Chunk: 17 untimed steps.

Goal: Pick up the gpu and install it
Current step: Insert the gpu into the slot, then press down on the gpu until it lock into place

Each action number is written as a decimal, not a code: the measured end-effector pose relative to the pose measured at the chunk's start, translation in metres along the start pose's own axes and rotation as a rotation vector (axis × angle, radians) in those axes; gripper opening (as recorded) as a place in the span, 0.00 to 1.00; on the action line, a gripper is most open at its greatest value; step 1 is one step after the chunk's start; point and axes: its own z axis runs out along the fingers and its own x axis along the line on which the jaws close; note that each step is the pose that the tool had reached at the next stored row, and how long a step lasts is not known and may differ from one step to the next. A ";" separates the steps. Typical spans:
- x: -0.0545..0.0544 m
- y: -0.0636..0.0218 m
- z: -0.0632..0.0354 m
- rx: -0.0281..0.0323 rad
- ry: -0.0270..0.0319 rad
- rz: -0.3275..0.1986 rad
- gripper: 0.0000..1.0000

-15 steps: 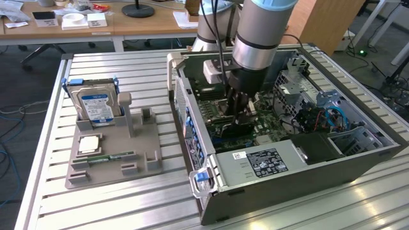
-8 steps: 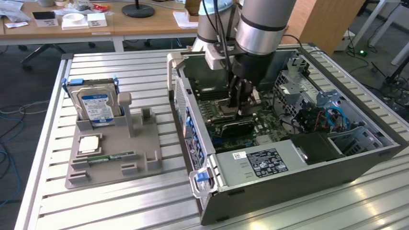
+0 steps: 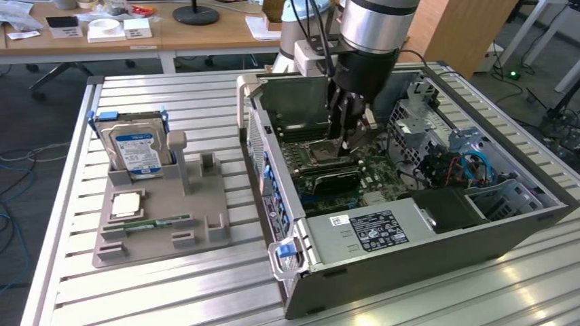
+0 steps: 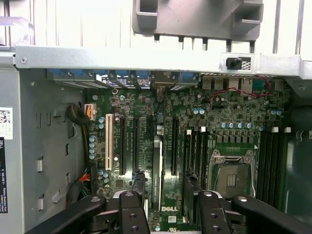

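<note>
Wrist view: claw (image 4: 165, 207) over motherboard (image 4: 195, 141).

I have the gripper (image 3: 349, 139) down inside the open computer case (image 3: 507, 221), low over the motherboard (image 4: 195, 141). Room is tight: the drive cage (image 3: 426, 122) with its blue cables (image 3: 466, 166) crowds the exterior view's right, the power supply (image 3: 376, 231) blocks the near end, and the case's wall (image 3: 258, 146) stands to the left. Outside it, the upright hard drive (image 3: 136, 149) stands in the gray holder.
</note>
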 end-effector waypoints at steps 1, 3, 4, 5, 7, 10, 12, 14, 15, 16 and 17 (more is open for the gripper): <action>0.000 0.0000 0.0000 -0.0001 0.0000 0.000 0.45; 0.000 0.0000 0.0000 0.0000 0.0000 0.000 0.45; 0.000 0.0000 0.0000 0.0000 0.0000 0.000 0.45; 0.000 0.0000 0.0000 -0.0001 0.0000 0.000 0.45; 0.000 0.0000 0.0000 0.0000 0.0000 0.000 0.45; 0.000 0.0000 0.0000 -0.0001 0.0000 0.000 0.45; 0.000 0.0000 0.0000 0.0000 0.0000 0.000 0.44; 0.000 0.0000 0.0000 0.0000 0.0000 0.000 0.38; 0.000 0.0000 0.0000 0.0000 0.0000 0.000 0.32; 0.000 0.0000 0.0000 -0.0001 0.0000 0.000 0.26; 0.000 0.0000 0.0000 0.0000 0.0000 0.000 0.26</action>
